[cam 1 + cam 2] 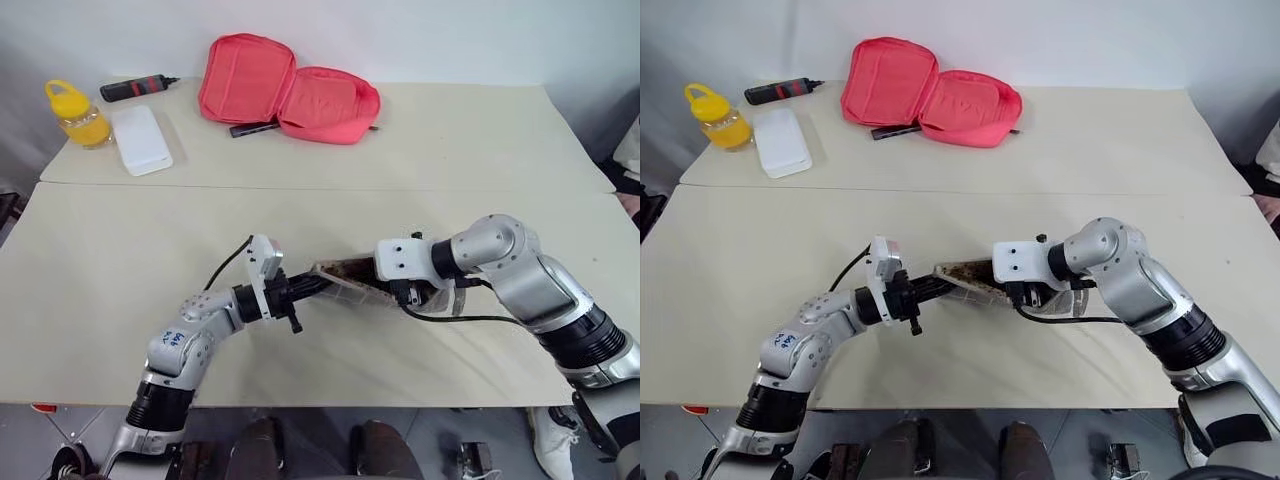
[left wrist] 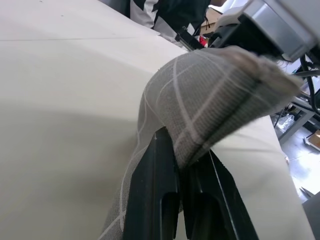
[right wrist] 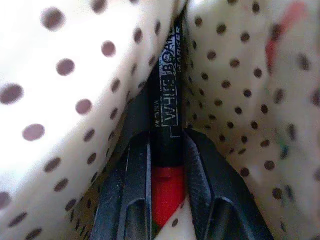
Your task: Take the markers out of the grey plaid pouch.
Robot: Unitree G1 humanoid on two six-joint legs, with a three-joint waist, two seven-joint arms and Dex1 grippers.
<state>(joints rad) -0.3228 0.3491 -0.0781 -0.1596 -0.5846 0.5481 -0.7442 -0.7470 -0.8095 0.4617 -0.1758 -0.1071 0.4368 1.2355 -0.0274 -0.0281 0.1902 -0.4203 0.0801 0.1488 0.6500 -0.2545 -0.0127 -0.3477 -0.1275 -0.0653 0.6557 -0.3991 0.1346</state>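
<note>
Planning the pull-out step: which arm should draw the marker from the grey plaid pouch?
The right. Its gripper is inside the pouch's dotted lining, closed on the dark marker with the red end. The left gripper is pinching the grey plaid pouch shut, so it likely best just holds.

Beige table (image 1: 420, 150): red case (image 1: 288, 90), yellow bottle (image 1: 76, 113), white box (image 1: 141, 140).

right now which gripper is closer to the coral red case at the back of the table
Right, narrowly. The right gripper is inside the grey plaid pouch, shut on a marker. The left gripper pinches the pouch's other end. Both are well short of the red case.
</note>
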